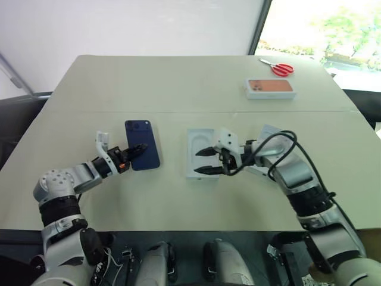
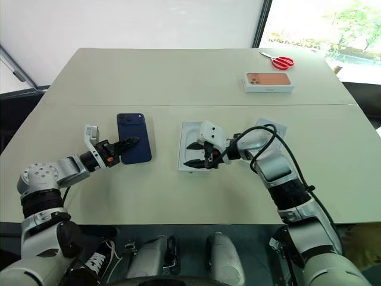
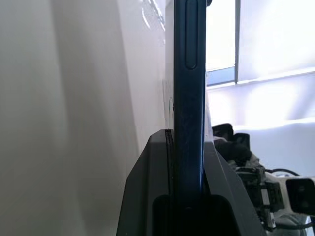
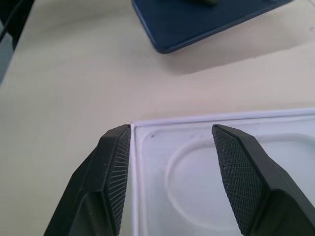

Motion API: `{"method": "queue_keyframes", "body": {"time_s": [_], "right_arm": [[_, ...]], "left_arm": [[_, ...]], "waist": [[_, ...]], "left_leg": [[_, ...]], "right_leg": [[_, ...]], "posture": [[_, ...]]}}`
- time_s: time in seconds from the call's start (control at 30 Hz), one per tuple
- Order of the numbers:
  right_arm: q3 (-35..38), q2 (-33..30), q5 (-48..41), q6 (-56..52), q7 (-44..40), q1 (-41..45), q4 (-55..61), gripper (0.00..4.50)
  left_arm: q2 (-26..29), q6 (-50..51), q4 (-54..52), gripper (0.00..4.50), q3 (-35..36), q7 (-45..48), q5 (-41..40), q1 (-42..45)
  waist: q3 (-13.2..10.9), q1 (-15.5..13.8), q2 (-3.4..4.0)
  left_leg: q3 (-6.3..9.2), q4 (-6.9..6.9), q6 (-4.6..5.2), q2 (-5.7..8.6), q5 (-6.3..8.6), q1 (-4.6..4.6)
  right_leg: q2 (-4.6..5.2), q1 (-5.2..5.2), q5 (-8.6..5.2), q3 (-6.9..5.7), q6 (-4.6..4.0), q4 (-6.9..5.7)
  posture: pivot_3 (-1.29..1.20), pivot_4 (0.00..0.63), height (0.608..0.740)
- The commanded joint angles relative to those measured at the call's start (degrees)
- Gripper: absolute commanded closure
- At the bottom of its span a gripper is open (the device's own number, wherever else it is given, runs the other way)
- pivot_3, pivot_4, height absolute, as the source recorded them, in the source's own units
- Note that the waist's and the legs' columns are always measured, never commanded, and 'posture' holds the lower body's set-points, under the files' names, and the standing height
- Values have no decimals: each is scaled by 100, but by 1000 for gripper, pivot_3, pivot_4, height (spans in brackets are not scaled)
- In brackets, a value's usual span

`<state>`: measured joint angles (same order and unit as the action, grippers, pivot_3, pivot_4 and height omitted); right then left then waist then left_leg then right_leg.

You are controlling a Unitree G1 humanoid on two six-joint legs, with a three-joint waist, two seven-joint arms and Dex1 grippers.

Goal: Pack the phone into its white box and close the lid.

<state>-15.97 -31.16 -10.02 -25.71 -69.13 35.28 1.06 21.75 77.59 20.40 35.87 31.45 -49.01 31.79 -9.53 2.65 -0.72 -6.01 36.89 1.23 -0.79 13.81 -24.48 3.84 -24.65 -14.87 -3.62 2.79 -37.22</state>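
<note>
The dark navy phone (image 1: 143,142) lies back up, left of the table's middle, slightly raised. My left gripper (image 1: 137,149) is shut on its left long side, and the left wrist view shows the phone's edge (image 3: 189,93) clamped between the two fingers. My right gripper (image 1: 201,161) stands open over a white box part with a rounded recess (image 4: 216,172), nothing between its fingers (image 4: 115,162). A white cardboard piece (image 2: 269,125) peeks out behind my right forearm. I cannot tell whether it is the white box or the lid.
A white box printed with an orange phone (image 1: 271,88) sits at the far right of the table. Red-handled scissors (image 1: 278,68) lie just beyond it. The table's near edge (image 1: 178,229) runs close below both arms.
</note>
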Motion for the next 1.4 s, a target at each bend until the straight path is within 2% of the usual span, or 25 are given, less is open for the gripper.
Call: {"method": "queue_keyframes", "body": {"time_s": [0.03,0.27,0.73,0.83,0.9,1.2,1.4], "right_arm": [[-229,-272,190,383,-194,-69,253,1769],[-533,-104,572,657,151,-21,-39,1769],[-614,-214,816,871,118,-142,-379,1769],[-610,-199,787,812,105,-133,-370,2680],[-609,-179,752,766,84,-137,-340,3599],[-645,24,847,813,211,-134,-363,3599],[-915,789,1267,834,901,95,-752,3599]], "left_arm": [[29,-71,-213,4500,123,-50,-255,91],[-52,-48,-399,4500,6,-164,-393,185],[-46,-114,-399,4500,-55,-335,-477,67],[-21,-114,-373,4500,-76,-328,-465,56],[-11,-80,-349,4500,-73,-322,-490,57],[126,-200,-239,4500,-162,-153,-436,62],[109,-60,-255,4500,79,-376,-693,487]], "waist": [[0,-24,-1],[-5,-58,-9],[-5,-56,-10],[-5,-57,-10],[-5,-46,-11],[-4,-23,-11],[-4,-12,-11]], "left_leg": [[0,0,0,0,0,0],[-1,7,1,0,0,-4],[-1,9,0,0,0,-3],[0,9,0,1,0,-3],[0,9,0,1,0,-3],[-1,10,-1,0,-1,0],[0,10,-4,0,-3,0]], "right_leg": [[0,0,0,0,0,0],[0,5,0,-1,0,8],[0,5,0,-1,0,6],[0,5,0,-1,0,6],[0,6,0,-1,0,6],[0,8,0,-1,0,4],[0,6,0,-1,0,1]], "posture": [[0,150,740],[0,150,740],[0,150,740],[0,150,740],[0,150,740],[0,150,740],[0,150,740]]}}
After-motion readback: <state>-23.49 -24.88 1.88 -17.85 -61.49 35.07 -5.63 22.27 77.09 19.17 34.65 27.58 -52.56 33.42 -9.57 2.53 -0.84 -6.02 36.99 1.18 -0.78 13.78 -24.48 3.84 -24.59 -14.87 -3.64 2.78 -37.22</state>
